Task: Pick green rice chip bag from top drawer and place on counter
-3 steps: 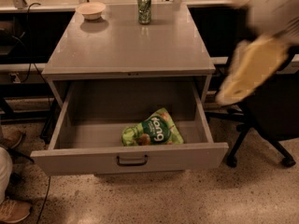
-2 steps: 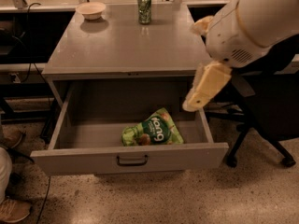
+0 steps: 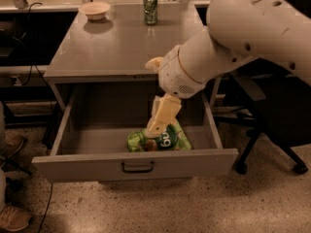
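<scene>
Tool (image 3: 153, 129) over rice chip bag (image 3: 171, 140) in top drawer (image 3: 194, 162), can (image 3: 150, 8) on counter (image 3: 119, 47)

I see the top drawer (image 3: 73, 165) open, with free floor left of the green rice chip bag (image 3: 170, 141). My gripper (image 3: 154, 129) hangs inside, just over the bag. On the counter (image 3: 116, 47), 1 bowl (image 3: 95, 9) and 1 can (image 3: 150, 8) crowd the back edge.

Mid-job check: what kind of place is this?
Probably an office or lab workspace: grey metal cabinet with top drawer open, rolling chair, speckled hard floor. The gripper is down in the drawer at the green rice chip bag.
</scene>
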`<state>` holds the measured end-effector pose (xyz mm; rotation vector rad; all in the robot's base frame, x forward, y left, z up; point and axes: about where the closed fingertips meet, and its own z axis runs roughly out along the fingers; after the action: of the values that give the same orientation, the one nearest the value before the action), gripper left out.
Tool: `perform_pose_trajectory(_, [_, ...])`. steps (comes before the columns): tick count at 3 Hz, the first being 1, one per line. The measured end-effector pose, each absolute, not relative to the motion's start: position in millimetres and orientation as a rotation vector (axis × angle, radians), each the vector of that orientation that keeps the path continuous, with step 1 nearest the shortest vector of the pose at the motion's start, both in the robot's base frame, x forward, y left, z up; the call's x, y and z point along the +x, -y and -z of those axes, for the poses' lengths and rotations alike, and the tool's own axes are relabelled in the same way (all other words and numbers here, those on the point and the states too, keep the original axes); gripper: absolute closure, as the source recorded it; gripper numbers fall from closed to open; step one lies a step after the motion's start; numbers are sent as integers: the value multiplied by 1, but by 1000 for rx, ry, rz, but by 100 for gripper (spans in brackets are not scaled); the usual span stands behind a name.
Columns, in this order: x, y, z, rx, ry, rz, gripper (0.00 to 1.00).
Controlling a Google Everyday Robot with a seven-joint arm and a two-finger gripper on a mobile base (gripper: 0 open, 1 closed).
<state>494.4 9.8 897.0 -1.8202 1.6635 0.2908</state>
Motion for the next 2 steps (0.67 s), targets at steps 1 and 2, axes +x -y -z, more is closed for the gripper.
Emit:
perform_pose_trajectory(1, [493, -14, -894, -1830, -1657, -299, 0])
perform_pose_trajectory(2, [496, -16, -882, -1862, -1655, -285, 0])
